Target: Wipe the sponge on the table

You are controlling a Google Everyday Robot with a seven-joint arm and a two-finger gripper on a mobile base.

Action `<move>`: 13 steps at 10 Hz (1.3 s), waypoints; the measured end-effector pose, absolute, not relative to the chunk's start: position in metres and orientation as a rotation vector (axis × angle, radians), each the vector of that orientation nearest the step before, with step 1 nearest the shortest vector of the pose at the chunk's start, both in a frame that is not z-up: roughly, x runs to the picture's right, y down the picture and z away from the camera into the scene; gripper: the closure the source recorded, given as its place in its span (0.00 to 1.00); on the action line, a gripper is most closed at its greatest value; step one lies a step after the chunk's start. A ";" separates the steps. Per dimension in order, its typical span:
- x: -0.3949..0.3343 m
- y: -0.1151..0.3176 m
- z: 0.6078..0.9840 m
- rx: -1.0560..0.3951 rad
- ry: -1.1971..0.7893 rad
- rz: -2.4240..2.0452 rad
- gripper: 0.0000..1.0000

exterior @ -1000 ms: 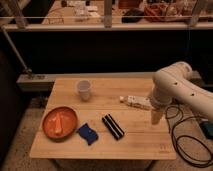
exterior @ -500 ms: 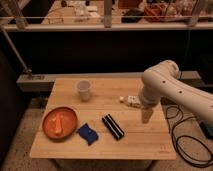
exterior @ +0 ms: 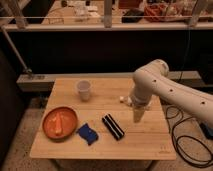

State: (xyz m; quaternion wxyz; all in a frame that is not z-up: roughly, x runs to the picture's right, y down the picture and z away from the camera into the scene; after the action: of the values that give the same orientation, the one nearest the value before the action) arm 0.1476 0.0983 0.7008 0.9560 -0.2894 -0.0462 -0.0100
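While the white arm (exterior: 167,90) reaches in from the right over the table (exterior: 100,148), its gripper (exterior: 137,118) points straight down above the right half of the top. The jaws stand apart and hold nothing. The tip is over the wood, but it is not possible to tell how high it is or whether it touches the surface.

The sponge (exterior: 88,133) lies flat on the table left of centre, near the front edge. It is bright blue and sits at a slant to the planks. Nothing rests on it, and it is well apart from the gripper.

Just left of the sponge is an orange plate (exterior: 49,131), its rim close to the sponge's corner; whether the two touch is unclear. A pale orange piece (exterior: 58,123) lies on the plate, and what it is cannot be made out.

Just right of the sponge lies a black bar (exterior: 113,127) with white stripes, set diagonally. It lies between the sponge and the gripper, and it is clear of both.

A white cup (exterior: 84,90) stands upright towards the back of the table, left of centre. A small white thing (exterior: 122,99) shows at the arm's left side, partly hidden behind it.

On the floor to the right of the table, a dark cable (exterior: 184,142) loops.
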 end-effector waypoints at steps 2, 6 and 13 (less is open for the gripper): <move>0.136 0.099 0.703 -0.590 -0.110 -0.031 0.20; 0.111 0.101 0.708 -0.591 -0.147 -0.081 0.20; 0.077 0.113 0.718 -0.598 -0.212 -0.155 0.20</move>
State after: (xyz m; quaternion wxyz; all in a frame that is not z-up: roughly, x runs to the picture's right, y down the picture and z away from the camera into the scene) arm 0.0771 0.1131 0.7185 0.9472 -0.2935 -0.1039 -0.0761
